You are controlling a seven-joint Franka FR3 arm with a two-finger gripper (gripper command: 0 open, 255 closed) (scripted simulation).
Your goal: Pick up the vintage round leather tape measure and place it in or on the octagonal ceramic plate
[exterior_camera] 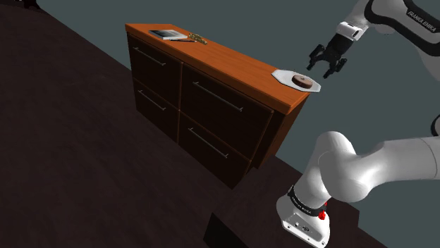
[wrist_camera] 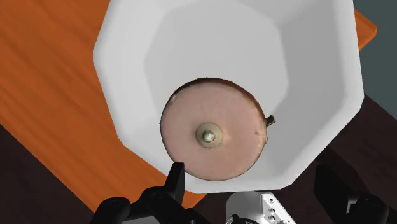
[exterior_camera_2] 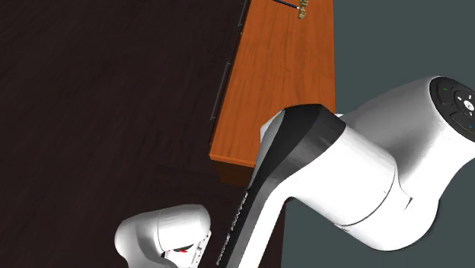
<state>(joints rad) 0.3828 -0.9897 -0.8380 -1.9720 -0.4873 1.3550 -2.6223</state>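
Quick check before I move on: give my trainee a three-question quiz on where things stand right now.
1. True or false: the tape measure lies in the white octagonal plate.
2. The gripper is: A open, B shut on the tape measure, C shut on nothing.
3. Fill in: the plate rests on the orange-topped ____.
Key: 1 true; 2 A; 3 dresser.

Orange-topped chest of dark drawers [exterior_camera: 211,98] on a dark floor [exterior_camera: 70,155], against a grey-blue wall [exterior_camera: 247,28].
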